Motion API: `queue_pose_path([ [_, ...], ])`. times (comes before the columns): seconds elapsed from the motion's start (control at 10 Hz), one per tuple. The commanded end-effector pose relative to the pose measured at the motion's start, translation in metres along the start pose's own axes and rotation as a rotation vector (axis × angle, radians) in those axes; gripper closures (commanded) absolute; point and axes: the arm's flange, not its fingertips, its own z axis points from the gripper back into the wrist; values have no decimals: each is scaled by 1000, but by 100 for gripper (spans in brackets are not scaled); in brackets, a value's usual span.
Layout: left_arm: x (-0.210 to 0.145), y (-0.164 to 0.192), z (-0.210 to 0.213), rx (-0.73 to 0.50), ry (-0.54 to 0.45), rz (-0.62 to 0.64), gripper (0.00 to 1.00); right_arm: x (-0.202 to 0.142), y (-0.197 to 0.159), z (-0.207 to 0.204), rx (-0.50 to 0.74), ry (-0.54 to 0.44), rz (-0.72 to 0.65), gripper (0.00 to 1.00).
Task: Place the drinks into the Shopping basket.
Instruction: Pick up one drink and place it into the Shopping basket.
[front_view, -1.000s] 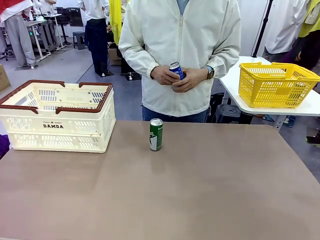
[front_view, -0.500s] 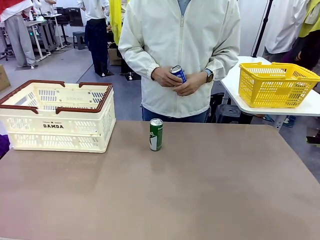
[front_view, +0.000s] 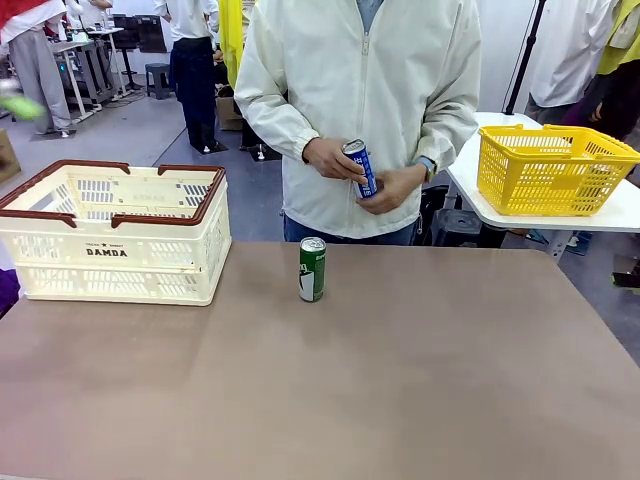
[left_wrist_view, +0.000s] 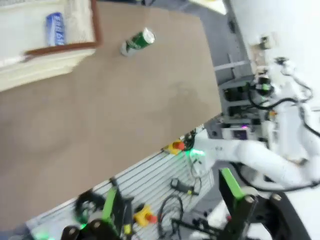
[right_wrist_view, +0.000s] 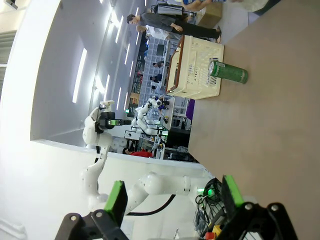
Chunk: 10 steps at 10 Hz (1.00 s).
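Gaping wide with nothing between its green pads, the left gripper (left_wrist_view: 172, 212) hangs on the robot's side, past the near edge of the table (left_wrist_view: 115, 115) and well apart from both drinks. The right gripper (right_wrist_view: 175, 200) is spread just as wide and is equally empty, also back from the tabletop.

Across the brown surface from both, the green can (front_view: 312, 269) stands upright and alone near the far edge, about mid-table. It is near the right end of the Shopping basket (front_view: 110, 235) but not touching it. It is slim and dark green with white markings and a silver top. The markings are too small to read.

The blue can (front_view: 361, 168) is off the table, held tilted at waist height by the person (front_view: 365, 90) standing beyond the far edge. One hand (front_view: 328, 158) grips its upper part and the other hand (front_view: 397, 188) cups it from below. It is blue and white with a silver top, and its white lettering runs along its length but cannot be made out.

The basket is a cream slotted crate with a brown rim and handles, sitting at the table's far left. "DAMDA" is printed in dark letters on the side facing the robot, under a smaller line that is illegible. In the left wrist view a blurred blue-and-white item (left_wrist_view: 55, 28) lies within the basket's rim, and what it is cannot be told. A yellow basket (front_view: 555, 170) rests on a white side table at the far right.
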Motion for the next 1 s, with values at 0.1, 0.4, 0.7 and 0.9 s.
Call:
queue_pose_path([
  [0.1, 10, -77, -154, 164, 1, -6, 0, -2, 1, 3, -1, 12, 18, 0],
  [0.4, -15, -96, -171, 165, 13, -29, 0, -2, 1, 3, -1, 12, 18, 0],
  [0.7, 20, -70, -198, 126, 154, -35, 0, -2, 1, 3, -1, 12, 18, 0],
  [0.9, 37, 33, -63, -127, 170, 126, 0, -2, 1, 3, -1, 12, 18, 0],
])
